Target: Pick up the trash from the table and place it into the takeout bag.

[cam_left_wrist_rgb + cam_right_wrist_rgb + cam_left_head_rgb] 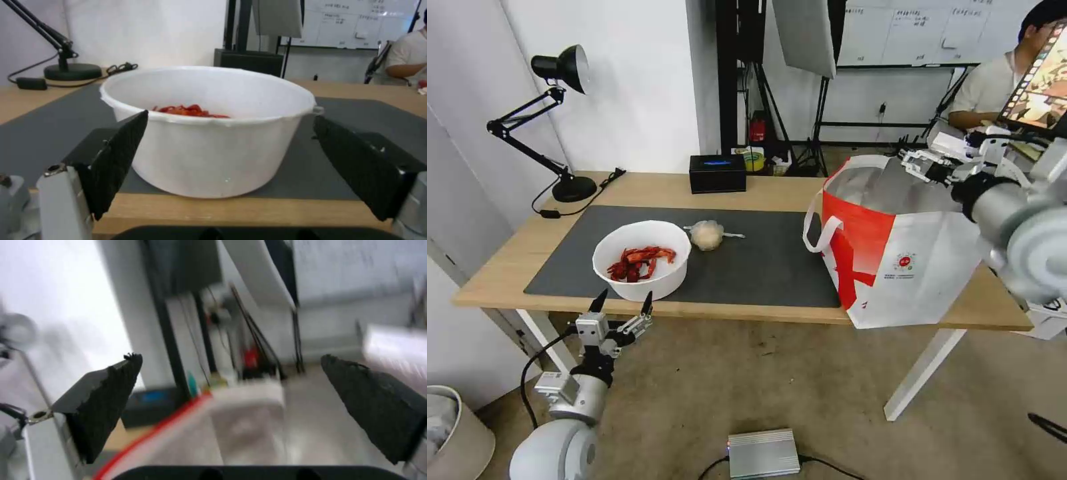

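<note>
I see my left end effector spread wide before the bowl; the right end effector, empty and released, hovers over the bag.

**Room behind the desk**

White walls stand at the back and left. A black desk lamp and a black box sit at the far edge of the surface. Dark stands and a whiteboard fill the rear. The floor is brownish, with a silver box lying on it. A pale bin stands at lower left.
</note>
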Robot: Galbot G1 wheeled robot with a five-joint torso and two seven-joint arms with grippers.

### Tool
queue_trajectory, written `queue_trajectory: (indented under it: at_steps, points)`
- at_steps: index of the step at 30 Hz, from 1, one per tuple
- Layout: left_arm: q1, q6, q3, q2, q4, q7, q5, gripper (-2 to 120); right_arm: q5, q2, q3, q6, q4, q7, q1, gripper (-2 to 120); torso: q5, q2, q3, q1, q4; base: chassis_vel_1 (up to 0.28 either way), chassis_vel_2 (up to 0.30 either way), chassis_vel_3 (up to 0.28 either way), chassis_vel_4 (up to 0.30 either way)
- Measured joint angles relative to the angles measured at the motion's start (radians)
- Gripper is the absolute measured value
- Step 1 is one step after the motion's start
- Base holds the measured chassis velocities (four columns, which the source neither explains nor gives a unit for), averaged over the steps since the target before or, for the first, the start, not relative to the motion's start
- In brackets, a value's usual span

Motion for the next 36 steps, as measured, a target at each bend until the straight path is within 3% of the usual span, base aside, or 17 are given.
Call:
queue_trajectory:
  at_steps: [1,5,10,18,26,30,36]
  points:
    - [0.0,0.0,0.0,0.0,0.0,0.0,0.0,100,0.0,0.0,0.0,0.0,0.0,0.0,0.0,100,0.0,0.0,0.0,0.0,0.0,0.0,0.0,0.0,0.0]
    - [0.003,0.0,-0.018,0.008,-0.005,0.0,-0.01,100,-0.196,0.049,-0.023,0.165,0.045,-0.118,-0.057,100,-0.0002,0.0,0.0,0.0,0.0003,0.0,0.0,0.0,0.0]
    - [0.008,0.0,-0.029,0.014,-0.006,0.0,-0.017,100,-0.296,0.088,-0.043,0.227,0.075,-0.16,-0.099,100,-0.0002,0.0,0.0,0.0,0.0004,0.0,0.0,0.0,0.0]
    - [0.012,0.0,-0.036,0.019,-0.003,0.0,-0.024,100,-0.529,0.188,-0.047,0.338,0.099,-0.266,-0.285,100,-0.0002,0.0,0.0,0.0,0.0002,0.0,0.0,0.0,0.0]
    - [0.016,0.005,-0.026,0.016,-0.001,-0.008,-0.043,100,-0.755,0.326,-0.045,0.443,0.077,-0.331,-0.455,100,-0.0001,0.0,0.0,0.0,0.0002,0.0,0.0,0.0,0.0]
    - [0.016,0.005,-0.022,0.021,0.003,-0.009,-0.044,100,-0.906,0.438,-0.033,0.531,0.039,-0.342,-0.532,100,-0.0002,0.0,0.0,0.0,0.0003,0.0,0.0,0.0,0.0]
    - [0.014,0.003,-0.015,0.027,0.009,-0.008,-0.044,100,-1.018,0.531,-0.022,0.6,0.003,-0.342,-0.596,100,-0.0002,0.0,0.0,0.0,0.0002,0.0,0.0,0.0,0.0]
